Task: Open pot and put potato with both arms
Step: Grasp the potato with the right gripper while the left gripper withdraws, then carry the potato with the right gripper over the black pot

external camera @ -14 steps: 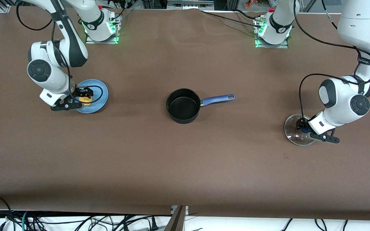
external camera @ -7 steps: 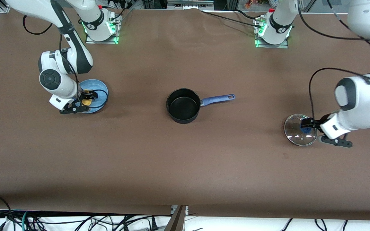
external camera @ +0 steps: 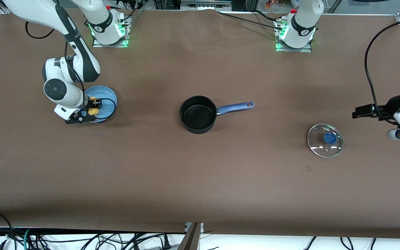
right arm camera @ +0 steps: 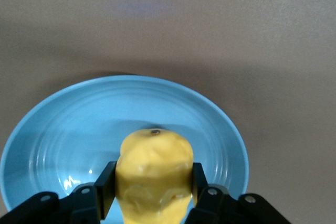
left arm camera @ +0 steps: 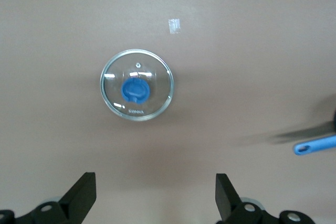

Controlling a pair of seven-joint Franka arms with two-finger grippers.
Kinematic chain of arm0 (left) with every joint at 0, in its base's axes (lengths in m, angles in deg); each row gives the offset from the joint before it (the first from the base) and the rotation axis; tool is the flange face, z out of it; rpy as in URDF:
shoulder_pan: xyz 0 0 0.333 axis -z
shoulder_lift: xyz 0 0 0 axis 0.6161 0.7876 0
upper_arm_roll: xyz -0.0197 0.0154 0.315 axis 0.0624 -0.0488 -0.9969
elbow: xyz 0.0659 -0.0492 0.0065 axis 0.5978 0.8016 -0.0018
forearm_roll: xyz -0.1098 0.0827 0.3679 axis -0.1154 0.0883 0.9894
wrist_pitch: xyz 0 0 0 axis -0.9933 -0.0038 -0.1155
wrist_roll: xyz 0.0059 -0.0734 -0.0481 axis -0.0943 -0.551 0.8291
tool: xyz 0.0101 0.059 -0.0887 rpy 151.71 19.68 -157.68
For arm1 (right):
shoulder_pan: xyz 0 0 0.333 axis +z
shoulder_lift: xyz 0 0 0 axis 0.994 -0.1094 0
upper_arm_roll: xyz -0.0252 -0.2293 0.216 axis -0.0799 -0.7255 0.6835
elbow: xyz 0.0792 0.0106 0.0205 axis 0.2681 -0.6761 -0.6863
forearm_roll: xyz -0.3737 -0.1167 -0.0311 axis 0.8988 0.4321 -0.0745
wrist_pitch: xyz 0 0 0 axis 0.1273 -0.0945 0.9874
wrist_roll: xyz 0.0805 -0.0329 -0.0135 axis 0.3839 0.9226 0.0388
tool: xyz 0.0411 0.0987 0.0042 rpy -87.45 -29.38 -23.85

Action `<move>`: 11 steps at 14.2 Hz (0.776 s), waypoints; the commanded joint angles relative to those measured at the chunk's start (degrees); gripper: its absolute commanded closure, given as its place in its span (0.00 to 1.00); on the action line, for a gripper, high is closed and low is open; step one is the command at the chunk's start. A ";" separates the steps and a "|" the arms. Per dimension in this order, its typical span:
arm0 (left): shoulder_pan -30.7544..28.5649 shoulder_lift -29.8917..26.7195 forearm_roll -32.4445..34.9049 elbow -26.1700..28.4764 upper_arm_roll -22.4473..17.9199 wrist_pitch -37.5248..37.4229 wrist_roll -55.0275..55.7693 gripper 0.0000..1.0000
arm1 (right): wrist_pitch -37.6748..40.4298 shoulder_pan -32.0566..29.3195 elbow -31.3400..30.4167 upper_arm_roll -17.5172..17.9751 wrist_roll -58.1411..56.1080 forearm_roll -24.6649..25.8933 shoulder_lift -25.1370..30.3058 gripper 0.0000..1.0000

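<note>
Brown table [external camera: 200, 180]. Right wrist view alone shows right gripper [right arm camera: 152, 184] clamping potato [right arm camera: 154, 174] over plate [right arm camera: 63, 129]; left gripper [left arm camera: 155, 195] spread wide, empty, above glass lid [left arm camera: 137, 84].

Right gripper [right arm camera: 152, 182] clamped, wrist low; left gripper [left arm camera: 155, 198] spread wide, raised.

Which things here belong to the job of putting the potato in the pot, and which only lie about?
Belong to the job:
- pot, open
- potato, held over the plate
- right claw, shut on it
- left claw, open

Lying about:
- glass lid, flat on the table
- blue plate
</note>
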 commanded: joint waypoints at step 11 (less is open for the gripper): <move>-0.34 -2.97 2.41 -0.86 5.04 -2.64 6.18 0.00 | 35.05 4.69 30.31 12.49 15.61 -11.98 0.44 0.69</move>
